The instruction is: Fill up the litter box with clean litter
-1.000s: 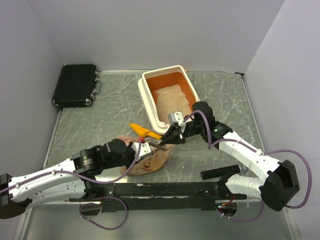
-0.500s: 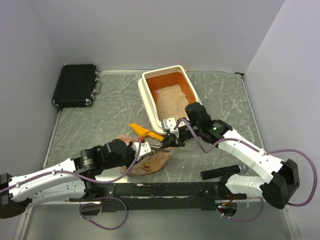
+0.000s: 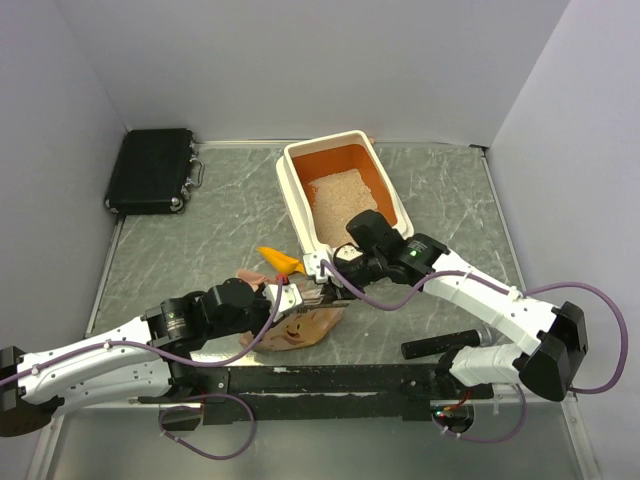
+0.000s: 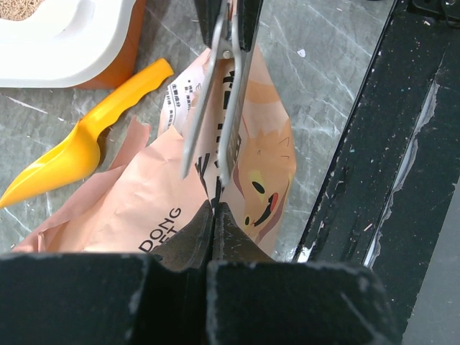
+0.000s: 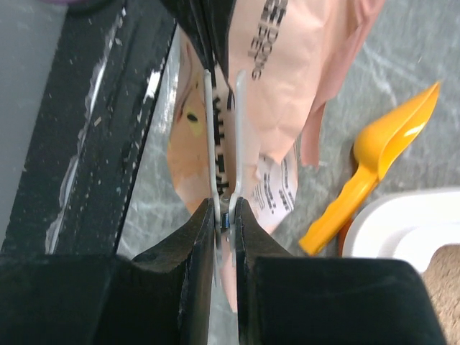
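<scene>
The litter box (image 3: 296,200), at the worktop's (image 3: 220,220) far middle, holds clean litter (image 3: 340,195) over part of its orange floor. The left tool (image 4: 213,210) is clamped tight on the peach bag (image 4: 144,208); the right tool (image 5: 224,210) pinches the bag's wire clip (image 5: 210,136).

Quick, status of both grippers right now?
Left gripper: shut on peach bag.
Right gripper: shut on metal clip at that bag.

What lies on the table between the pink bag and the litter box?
The yellow-orange scoop, its handle toward the litter box; the left wrist view shows it clearly.
</scene>
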Motion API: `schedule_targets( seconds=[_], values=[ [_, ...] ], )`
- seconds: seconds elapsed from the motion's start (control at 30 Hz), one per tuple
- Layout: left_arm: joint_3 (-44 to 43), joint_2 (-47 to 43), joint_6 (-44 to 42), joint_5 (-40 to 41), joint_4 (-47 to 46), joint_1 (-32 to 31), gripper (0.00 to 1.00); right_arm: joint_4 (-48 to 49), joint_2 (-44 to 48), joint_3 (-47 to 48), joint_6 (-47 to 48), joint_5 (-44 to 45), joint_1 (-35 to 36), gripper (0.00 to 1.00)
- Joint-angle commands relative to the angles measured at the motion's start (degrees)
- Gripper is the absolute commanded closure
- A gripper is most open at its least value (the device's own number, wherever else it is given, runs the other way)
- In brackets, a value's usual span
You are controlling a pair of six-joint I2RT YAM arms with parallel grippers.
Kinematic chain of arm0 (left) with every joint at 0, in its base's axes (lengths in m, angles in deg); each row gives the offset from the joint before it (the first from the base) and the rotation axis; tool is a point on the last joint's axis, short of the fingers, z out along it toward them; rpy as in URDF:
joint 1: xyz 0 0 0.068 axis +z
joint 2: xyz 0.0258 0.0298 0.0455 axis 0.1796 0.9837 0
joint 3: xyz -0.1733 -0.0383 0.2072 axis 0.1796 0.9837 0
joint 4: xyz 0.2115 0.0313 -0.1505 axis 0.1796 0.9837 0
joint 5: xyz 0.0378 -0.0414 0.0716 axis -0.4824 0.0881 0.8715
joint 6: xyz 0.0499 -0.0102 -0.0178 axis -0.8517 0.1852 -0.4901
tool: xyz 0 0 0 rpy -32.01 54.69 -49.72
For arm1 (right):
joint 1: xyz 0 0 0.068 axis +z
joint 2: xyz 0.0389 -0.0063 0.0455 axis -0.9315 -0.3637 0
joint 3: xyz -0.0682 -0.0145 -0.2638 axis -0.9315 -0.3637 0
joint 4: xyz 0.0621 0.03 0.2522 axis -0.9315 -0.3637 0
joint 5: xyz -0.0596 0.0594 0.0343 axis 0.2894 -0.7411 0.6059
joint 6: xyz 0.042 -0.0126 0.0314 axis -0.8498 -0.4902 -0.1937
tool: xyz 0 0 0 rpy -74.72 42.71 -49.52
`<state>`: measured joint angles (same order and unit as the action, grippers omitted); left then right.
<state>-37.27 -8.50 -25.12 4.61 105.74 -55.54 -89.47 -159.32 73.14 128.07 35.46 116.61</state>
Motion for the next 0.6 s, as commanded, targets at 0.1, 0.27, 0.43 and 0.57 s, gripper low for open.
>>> schedule_targets(
  seconds=[0.1,0.27,0.43,0.57],
  values=[
    [-2.3,-2.0,0.5,1.8,-5.6,-0.3,0.99,-7.2,-2.4,2.0,0.6,5.9,2.2,1.00],
    [-2.5,-1.6,0.5,1.7,-5.4,-0.3,0.99,-5.8,-4.1,2.4,-0.3,6.0,3.4,1.00],
    [-2.2,-1.9,0.5,1.8,-5.6,-0.4,0.99,-2.6,-5.2,3.1,-1.8,4.1,4.4,1.00],
    [-2.4,-1.5,0.7,1.7,-5.5,-0.3,0.99,-1.5,-7.1,5.2,-2.9,3.9,5.4,1.00]
  ],
)
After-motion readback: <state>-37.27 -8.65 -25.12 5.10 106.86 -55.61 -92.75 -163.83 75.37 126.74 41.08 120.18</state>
